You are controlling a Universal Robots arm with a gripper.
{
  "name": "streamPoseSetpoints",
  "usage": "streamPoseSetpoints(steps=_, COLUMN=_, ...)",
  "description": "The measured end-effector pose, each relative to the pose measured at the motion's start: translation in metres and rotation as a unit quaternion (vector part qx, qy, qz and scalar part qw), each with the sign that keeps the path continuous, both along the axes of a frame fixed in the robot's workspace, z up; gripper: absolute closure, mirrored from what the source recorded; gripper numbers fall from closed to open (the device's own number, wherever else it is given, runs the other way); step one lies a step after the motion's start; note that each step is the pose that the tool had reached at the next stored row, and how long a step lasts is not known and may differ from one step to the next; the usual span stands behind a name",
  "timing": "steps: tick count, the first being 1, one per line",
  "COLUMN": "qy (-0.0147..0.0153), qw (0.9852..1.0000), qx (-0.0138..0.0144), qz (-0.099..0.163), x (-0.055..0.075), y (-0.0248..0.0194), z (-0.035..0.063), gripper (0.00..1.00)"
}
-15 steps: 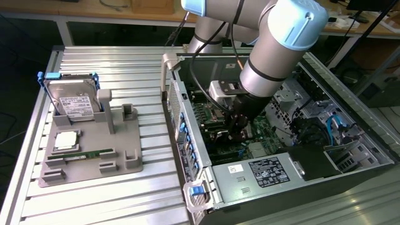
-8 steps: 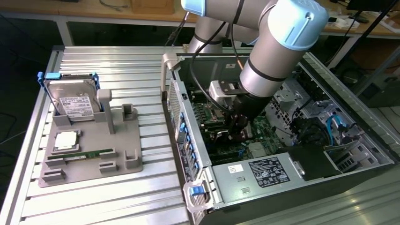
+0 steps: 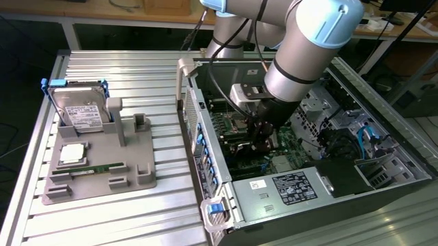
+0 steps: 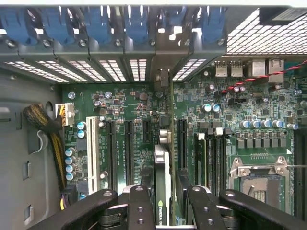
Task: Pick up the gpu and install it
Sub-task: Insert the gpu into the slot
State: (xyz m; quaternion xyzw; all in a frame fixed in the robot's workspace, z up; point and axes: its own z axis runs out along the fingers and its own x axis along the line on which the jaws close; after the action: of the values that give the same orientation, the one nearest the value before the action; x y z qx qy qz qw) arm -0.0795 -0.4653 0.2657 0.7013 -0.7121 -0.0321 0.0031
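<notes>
The gpu is a thin card seen edge-on, with a green logo near my fingers and its metal bracket up against the case's rear slot openings. My gripper is shut on it, one black finger on each side. The card stands upright over the green motherboard, in line with a black expansion slot. In the exterior view the gripper is down inside the open PC case, above the motherboard; whether the card's edge is seated in the slot is hidden.
On the exterior view's left a grey fixture holds a silver hard drive, a CPU and a green memory stick. A power supply fills the case's near end. Blue slot latches and a cable bundle border the board.
</notes>
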Motion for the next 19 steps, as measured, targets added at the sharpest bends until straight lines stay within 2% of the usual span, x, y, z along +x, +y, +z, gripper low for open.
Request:
streamPoseSetpoints(steps=11, qy=-0.0043, qw=1.0000, qx=0.0000, qz=0.000, x=0.000, y=0.0002, z=0.0143, gripper=0.66)
streamPoseSetpoints(steps=19, qy=-0.0062, qw=1.0000, qx=0.0001, qz=0.000, x=0.000, y=0.0003, z=0.0197, gripper=0.66)
